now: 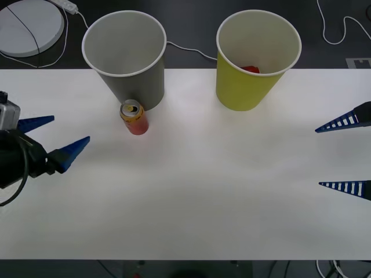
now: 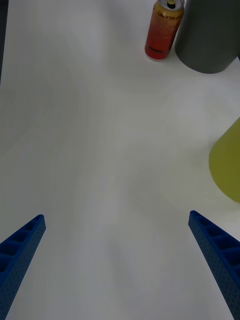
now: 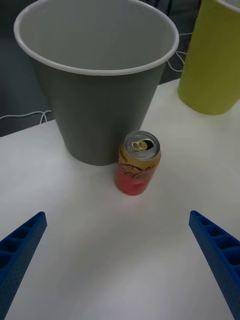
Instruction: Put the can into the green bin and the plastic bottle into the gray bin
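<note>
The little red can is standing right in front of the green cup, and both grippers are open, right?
Not quite. The can stands upright in front of the gray bin, not the green bin, as the front view shows. The left gripper and right gripper are indeed both open.

The desk [image 1: 191, 197] has a plain white top and carries three things, all of them near its far edge. The gray bin [image 1: 126, 58] stands upright towards the far left part, with its open mouth up. The green bin [image 1: 255, 61] stands upright to the right of it, well apart, also close to the far edge; something red lies inside it at the bottom. The can [image 1: 134, 117] stands upright just in front of the gray bin, very close to its wall, with its gold top up. The near half of the desk is bare white surface.
</note>
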### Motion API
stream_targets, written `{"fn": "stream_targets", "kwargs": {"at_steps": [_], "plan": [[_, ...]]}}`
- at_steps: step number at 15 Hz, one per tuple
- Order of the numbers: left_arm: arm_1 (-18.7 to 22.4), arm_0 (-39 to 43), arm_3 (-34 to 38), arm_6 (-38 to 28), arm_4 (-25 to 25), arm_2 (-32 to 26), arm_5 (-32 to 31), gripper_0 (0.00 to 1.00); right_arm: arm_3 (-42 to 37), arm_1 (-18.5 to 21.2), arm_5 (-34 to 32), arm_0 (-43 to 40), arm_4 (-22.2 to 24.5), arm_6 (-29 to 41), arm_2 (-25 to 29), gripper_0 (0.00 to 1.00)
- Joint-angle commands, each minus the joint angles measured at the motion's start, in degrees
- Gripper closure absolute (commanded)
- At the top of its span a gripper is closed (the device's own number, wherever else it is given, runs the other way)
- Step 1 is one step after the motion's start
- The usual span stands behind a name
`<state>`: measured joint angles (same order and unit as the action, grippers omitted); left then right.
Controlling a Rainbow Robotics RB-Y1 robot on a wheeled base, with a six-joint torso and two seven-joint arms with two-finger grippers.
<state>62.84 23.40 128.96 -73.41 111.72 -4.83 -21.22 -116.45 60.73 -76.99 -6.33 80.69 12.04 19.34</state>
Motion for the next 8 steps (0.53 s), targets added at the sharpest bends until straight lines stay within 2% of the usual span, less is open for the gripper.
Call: {"fn": "stream_targets", "kwargs": {"at_steps": [1,5,8], "plan": [[-0.6,0.0,0.0,-6.4,7.7,4.1,5.1,0.0,0.0,0.0,0.0,0.0,0.0,0.0,0.0,0.0],[-4.4,0.0,-1.7,-6.7,13.2,6.8,8.7,0.0,0.0,0.0,0.0,0.0,0.0,0.0,0.0,0.0],[-5.0,-1.9,-5.6,-9.5,17.7,13.4,16.6,0.0,0.0,0.0,0.0,0.0,0.0,0.0,0.0,0.0]]}}
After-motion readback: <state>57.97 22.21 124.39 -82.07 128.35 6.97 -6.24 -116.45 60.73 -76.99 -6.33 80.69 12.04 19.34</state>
